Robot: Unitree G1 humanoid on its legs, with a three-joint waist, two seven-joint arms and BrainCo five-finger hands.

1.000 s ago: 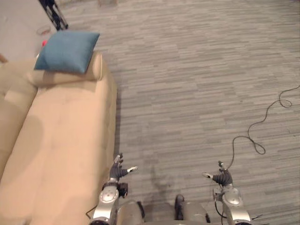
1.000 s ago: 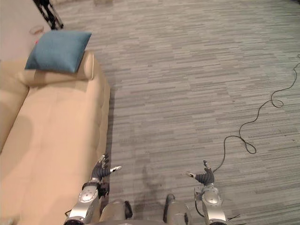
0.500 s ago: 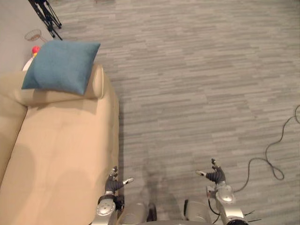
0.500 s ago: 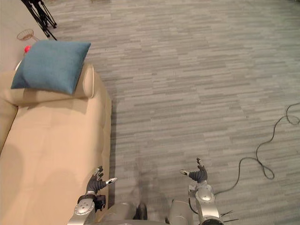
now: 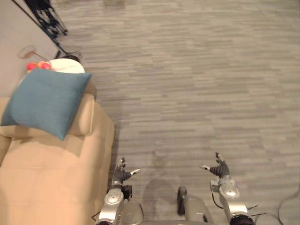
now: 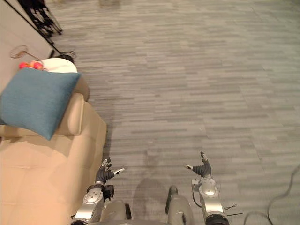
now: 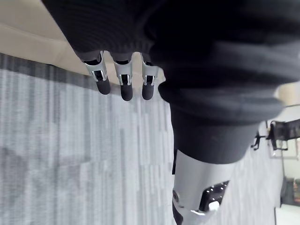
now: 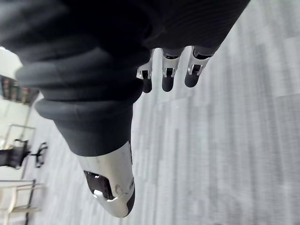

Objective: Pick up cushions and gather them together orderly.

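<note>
A blue square cushion (image 5: 44, 101) lies tilted on the rolled armrest of a beige sofa (image 5: 51, 173) at the left. My left hand (image 5: 123, 175) hovers low beside the sofa's front corner, fingers (image 7: 122, 84) relaxed and holding nothing. Over the bare carpet to the right, my right hand (image 5: 218, 169) is open too, fingers (image 8: 168, 77) loose, well away from the cushion.
Grey striped carpet (image 5: 197, 84) stretches ahead and to the right. Beyond the sofa's arm stand a white round object (image 5: 65, 66) with red balls (image 5: 36, 66) beside it, a wire basket (image 5: 27, 51) and a black tripod (image 5: 47, 21) by the wall.
The camera has moved forward and left: sofa and cushion slid down and nearer in the picture, and the white round object came into view. Both hands keep their open pose.
</note>
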